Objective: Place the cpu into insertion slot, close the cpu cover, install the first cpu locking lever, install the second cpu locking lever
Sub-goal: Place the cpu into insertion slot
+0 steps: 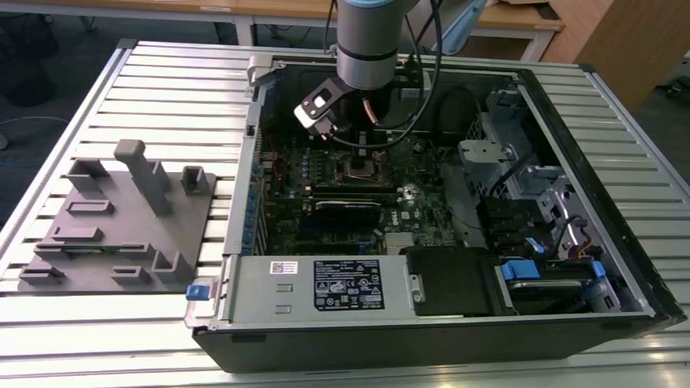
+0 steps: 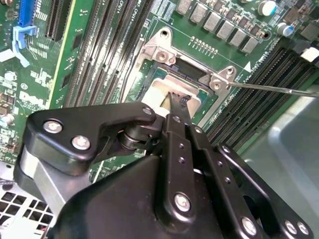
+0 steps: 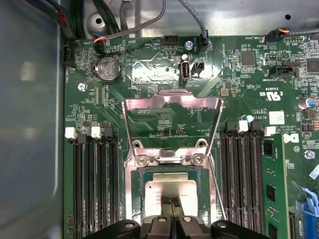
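In both wrist views the cpu (image 3: 155,191) (image 2: 157,94), a pale silvery square, lies face up inside the insertion slot (image 3: 132,191), whose metal rim sits on the green board. My gripper (image 3: 171,201) (image 2: 175,99) is shut, its two dark fingertips pressed together right over the middle of the cpu's face. I cannot tell if they touch it. The cpu cover (image 3: 172,101), a thin metal frame with a big window, is swung open and lies back beyond the slot. A thin wire locking lever (image 2: 279,89) (image 3: 215,185) stands loose beside the slot. The exterior view has the arm reaching down to the slot (image 1: 364,168).
Long black memory slots (image 3: 94,184) flank the socket on both sides. The open case holds a white-labelled power supply (image 1: 323,284) at the front and a drive cage (image 1: 539,190) on the exterior view's right. Cables hang by the arm. A grey fixture block (image 1: 119,218) stands outside the case.
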Action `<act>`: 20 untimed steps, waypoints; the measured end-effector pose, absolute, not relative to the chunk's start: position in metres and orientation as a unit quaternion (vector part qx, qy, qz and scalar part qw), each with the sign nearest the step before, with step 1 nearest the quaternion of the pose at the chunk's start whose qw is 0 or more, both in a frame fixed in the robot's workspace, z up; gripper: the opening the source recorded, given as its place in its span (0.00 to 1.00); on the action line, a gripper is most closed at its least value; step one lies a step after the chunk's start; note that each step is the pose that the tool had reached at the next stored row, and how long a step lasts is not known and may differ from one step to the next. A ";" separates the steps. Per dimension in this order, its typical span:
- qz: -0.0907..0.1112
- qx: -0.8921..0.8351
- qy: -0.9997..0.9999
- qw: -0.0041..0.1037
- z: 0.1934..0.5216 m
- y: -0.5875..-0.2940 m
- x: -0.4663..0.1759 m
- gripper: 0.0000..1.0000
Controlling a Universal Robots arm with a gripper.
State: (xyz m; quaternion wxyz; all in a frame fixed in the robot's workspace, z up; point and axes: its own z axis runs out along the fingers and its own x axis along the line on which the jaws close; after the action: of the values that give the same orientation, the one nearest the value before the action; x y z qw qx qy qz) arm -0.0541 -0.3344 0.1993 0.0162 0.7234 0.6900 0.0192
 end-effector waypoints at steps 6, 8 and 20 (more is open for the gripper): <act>0.018 0.723 0.690 0.016 0.197 -0.335 -0.054 0.10; 0.019 0.723 0.690 0.016 0.196 -0.335 -0.054 0.10; 0.019 0.723 0.690 0.016 0.206 -0.334 -0.054 0.10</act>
State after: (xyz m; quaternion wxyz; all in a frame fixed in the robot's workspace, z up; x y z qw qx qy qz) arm -0.0541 -0.3344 0.2062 0.0161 0.7234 0.6900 0.0193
